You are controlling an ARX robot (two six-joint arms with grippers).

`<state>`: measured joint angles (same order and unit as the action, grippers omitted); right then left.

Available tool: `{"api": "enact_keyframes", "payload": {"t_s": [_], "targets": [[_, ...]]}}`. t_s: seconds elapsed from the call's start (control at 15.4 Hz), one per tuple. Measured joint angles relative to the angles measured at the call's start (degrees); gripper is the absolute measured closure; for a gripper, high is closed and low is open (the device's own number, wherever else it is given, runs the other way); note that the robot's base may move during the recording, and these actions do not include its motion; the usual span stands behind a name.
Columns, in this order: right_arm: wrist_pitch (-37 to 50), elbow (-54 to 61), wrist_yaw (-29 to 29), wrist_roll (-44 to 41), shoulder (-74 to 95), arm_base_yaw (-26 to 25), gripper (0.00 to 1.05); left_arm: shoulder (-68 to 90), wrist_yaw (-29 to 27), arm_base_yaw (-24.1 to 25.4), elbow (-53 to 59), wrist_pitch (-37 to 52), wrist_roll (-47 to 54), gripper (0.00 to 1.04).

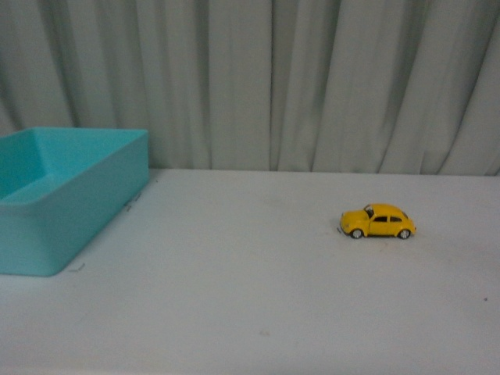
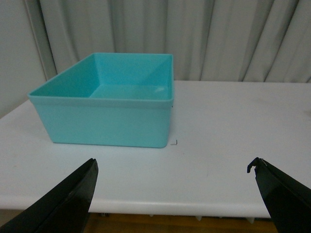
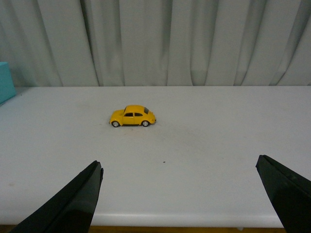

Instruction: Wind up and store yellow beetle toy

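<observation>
Not started. To do: wind, store yellow beetle toy (image 1: pixel 377 222), on table (image 1: pixel 234 305) at 3 o'clock, far from teal box (image 1: pixel 78 215) at 9 o'clock. Left gripper (image 2: pixel 172 165), right gripper (image 3: pixel 179 162) spread wide, holding nothing.

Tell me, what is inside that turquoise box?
Nothing shows inside the box: the left wrist view sees bare floor and walls. Its near wall hides the closest strip of floor. The yellow car sits outside, on the table.

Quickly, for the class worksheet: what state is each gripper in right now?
Left gripper: open, holding nothing.
Right gripper: open, holding nothing; the yellow beetle toy sits apart from it.
</observation>
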<state>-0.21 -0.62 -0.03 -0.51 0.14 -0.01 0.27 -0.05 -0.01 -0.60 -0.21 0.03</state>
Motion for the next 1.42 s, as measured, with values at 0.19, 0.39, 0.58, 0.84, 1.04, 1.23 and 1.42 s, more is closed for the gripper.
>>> {"api": "enact_keyframes", "payload": {"t_s": [0.19,0.39,0.58,0.84,1.04,1.23,1.42], "targets": [[0.0,0.0,0.0,0.1,0.0,0.0,0.06,0.0,0.0,0.0,0.0,0.0,0.0,0.07],[0.3,0.0,0.0,0.1,0.0,0.0,0.06,0.0,0.0,0.0,0.0,0.2,0.0,0.07],[0.0,0.0,0.1,0.1,0.0,0.0,0.06,0.0,0.0,0.0,0.0,0.0,0.0,0.07],[0.0,0.0,0.0,0.1,0.0,0.0,0.06,0.0,0.0,0.0,0.0,0.0,0.0,0.07],[0.0,0.0,0.0,0.1,0.0,0.0,0.06,0.0,0.0,0.0,0.0,0.0,0.0,0.07],[0.0,0.0,0.0,0.1,0.0,0.0,0.06,0.0,0.0,0.0,0.0,0.0,0.0,0.07],[0.0,0.0,0.0,0.1,0.0,0.0,0.06,0.0,0.0,0.0,0.0,0.0,0.0,0.07]]}}
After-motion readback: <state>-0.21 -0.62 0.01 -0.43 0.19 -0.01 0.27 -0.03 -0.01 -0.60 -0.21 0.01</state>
